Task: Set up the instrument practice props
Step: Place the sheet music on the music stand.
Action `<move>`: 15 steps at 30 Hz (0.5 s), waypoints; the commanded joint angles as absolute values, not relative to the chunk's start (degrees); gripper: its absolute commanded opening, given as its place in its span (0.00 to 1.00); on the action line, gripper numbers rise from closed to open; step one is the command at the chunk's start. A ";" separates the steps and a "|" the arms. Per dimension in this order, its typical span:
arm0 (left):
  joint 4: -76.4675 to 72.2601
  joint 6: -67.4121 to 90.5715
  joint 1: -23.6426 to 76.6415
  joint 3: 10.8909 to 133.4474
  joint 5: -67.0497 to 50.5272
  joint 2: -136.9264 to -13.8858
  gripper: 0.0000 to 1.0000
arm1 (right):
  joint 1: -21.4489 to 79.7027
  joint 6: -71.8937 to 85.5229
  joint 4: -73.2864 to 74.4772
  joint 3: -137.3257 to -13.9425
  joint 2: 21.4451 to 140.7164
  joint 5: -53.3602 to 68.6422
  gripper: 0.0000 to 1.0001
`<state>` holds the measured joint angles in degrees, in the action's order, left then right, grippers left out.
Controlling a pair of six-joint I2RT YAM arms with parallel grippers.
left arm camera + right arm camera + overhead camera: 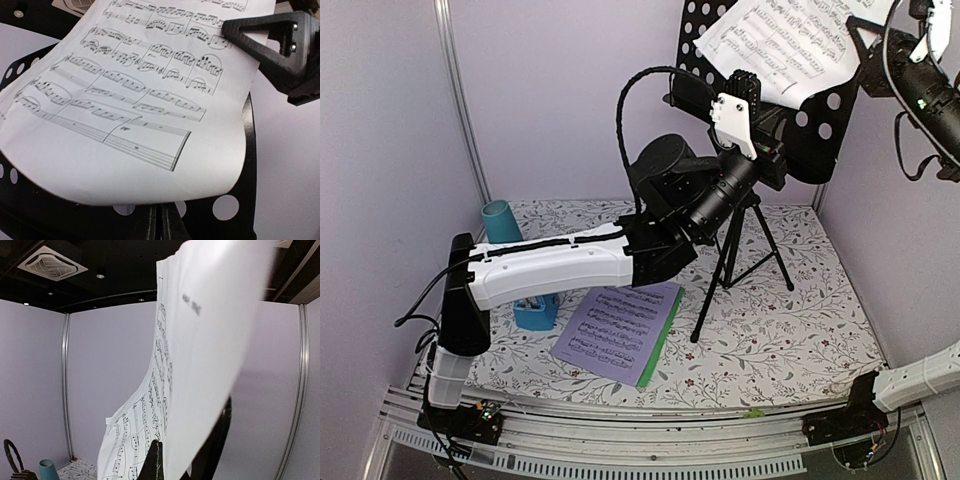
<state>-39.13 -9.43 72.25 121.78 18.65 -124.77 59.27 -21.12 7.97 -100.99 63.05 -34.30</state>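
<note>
The black music stand stands on its tripod at the back right, perforated desk up. A white sheet-music page lies curled against the desk. My right gripper is shut on that page's right edge, and its triangular finger shows in the left wrist view. My left gripper is shut just below the page's lower edge, at the desk's bottom lip; I cannot tell if it pinches the lip. A page with a green edge lies flat on the table. My left arm half hides the blue metronome.
A teal cup stands at the back left by a metal post, and also shows low in the right wrist view as the teal cup. The stand's tripod legs spread over the flowered tablecloth. Lilac walls close in the back and sides.
</note>
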 commanded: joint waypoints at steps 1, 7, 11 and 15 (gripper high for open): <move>-36.41 -9.42 73.03 120.51 18.13 -126.30 0.00 | 59.60 -28.64 -3.59 -95.96 61.98 -35.23 0.00; -36.14 -9.05 72.95 119.68 17.93 -126.05 0.00 | 59.59 -31.18 -13.40 -96.62 64.06 -29.17 0.00; -36.03 -8.54 72.57 118.95 17.67 -125.58 0.00 | 59.54 -35.40 -22.24 -93.57 65.92 -28.55 0.00; -36.62 -8.42 72.63 117.40 17.67 -124.84 0.00 | 59.50 -41.61 -30.91 -89.83 67.38 -28.34 0.00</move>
<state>-40.12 -8.97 72.20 120.51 18.35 -124.62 59.24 -34.52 -19.35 -92.79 65.14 -29.52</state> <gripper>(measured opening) 0.036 0.007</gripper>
